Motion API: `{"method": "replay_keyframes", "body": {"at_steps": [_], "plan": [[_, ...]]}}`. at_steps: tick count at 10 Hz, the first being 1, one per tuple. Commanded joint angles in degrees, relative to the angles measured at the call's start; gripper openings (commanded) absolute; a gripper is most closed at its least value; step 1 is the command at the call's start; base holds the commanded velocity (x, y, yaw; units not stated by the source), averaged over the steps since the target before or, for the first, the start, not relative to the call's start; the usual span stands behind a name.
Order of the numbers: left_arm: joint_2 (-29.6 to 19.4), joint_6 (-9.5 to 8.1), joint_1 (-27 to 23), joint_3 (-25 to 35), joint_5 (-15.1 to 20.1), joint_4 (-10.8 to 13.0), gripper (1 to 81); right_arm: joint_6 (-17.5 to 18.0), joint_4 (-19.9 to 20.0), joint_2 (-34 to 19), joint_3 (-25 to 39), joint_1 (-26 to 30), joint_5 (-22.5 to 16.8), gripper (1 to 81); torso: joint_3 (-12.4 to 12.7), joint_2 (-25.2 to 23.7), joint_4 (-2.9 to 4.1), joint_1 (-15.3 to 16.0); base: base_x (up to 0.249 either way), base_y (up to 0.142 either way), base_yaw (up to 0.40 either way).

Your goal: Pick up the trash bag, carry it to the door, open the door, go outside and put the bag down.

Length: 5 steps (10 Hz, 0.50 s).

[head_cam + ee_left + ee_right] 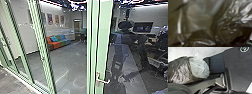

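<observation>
Here's the trash bag point(181, 75), dark and crinkled, close in at the left wrist, its long axis hard to call; whether the left gripper or the right gripper pinches it, I can't tell. Ahead, just right of centre, the lever handle point(102, 80) juts sideways off its green post point(103, 40), the glass wall's frame point(38, 37) standing across the way and a person point(125, 37) showing in the glass.
</observation>
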Motion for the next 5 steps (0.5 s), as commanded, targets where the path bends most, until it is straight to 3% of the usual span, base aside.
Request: {"method": "replay_keyframes", "body": {"at_steps": [1, 2, 5], "plan": [[-0.32, 0.44, -3.75, 0.36, 3.62, -0.03, 1.0, -0.12, 0.03, -0.92, 1.09, 2.59, -3.93, 81.1, 0.00, 0.00, 0.00, 0.00, 0.000, 0.214, 0.000], [-0.40, 0.44, -3.75, 0.36, 3.54, -0.11, 1.0, -0.12, 0.03, -1.01, 1.18, 2.67, -3.93, 81.1, 0.00, 0.00, 0.00, 0.00, 0.000, 0.149, 0.000], [-0.93, 0.35, -3.75, 0.19, 3.55, -0.20, 1.0, 0.23, 0.29, -5.75, 5.31, 2.41, -1.56, 81.1, 0.00, 0.00, 0.00, 0.00, 0.000, 0.000, 0.000]]}}
